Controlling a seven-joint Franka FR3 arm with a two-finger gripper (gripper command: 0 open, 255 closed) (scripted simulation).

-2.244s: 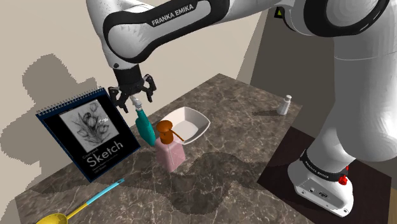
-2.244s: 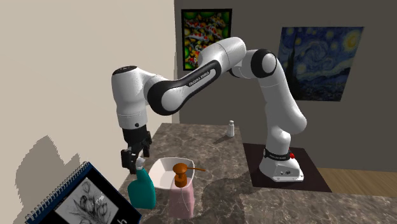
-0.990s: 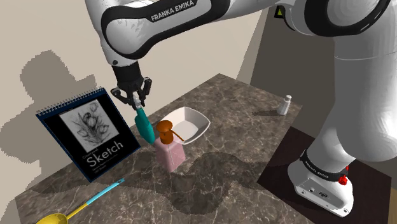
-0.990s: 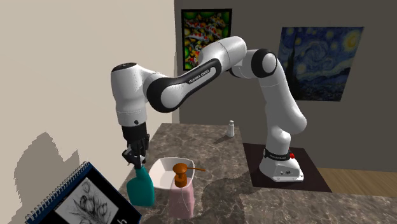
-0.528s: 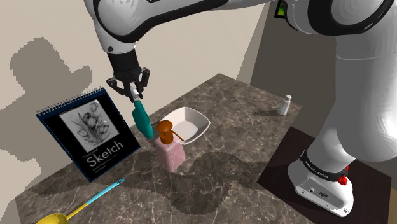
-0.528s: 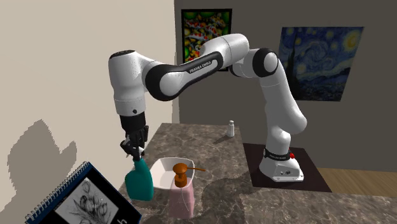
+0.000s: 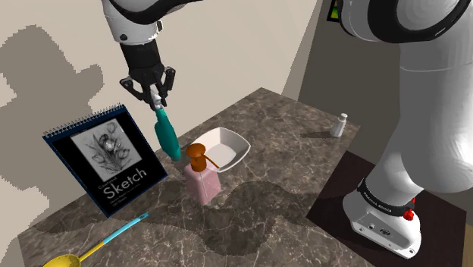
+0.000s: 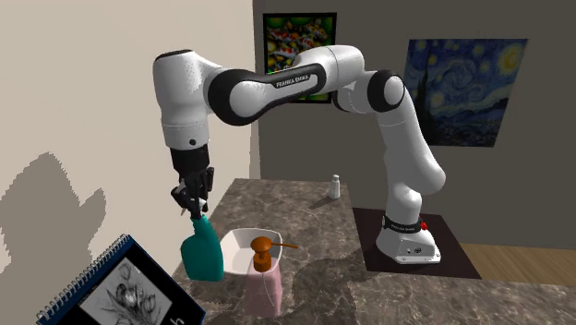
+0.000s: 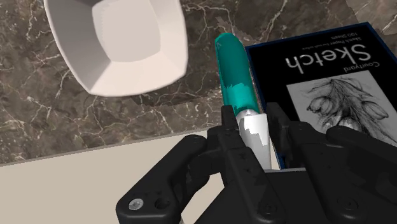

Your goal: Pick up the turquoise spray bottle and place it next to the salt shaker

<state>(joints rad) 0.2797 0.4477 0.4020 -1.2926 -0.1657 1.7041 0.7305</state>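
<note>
The turquoise spray bottle (image 7: 167,136) (image 8: 202,251) (image 9: 233,79) hangs above the marble counter by its white top, lifted off the surface. My gripper (image 7: 155,100) (image 8: 191,208) (image 9: 254,130) is shut on that white top, and the bottle's body points down and tilts slightly. The bottle hangs between the sketch book (image 7: 106,159) and the white bowl (image 7: 226,146). A small white salt shaker (image 7: 338,125) (image 8: 335,186) stands far off near the counter's back corner, close to the wall.
A pink soap dispenser with a brown pump (image 7: 201,173) (image 8: 263,277) stands just in front of the bowl (image 8: 238,249) (image 9: 121,44). The black sketch book (image 9: 324,83) leans near the bottle. A yellow and blue spoon (image 7: 91,250) lies at the counter's front. My stand (image 7: 383,220) is at the right.
My gripper has risen with the spray bottle shut in it, lifting the bottle off the counter. Earlier the fingers stood open around the bottle's top, then closed on it.
</note>
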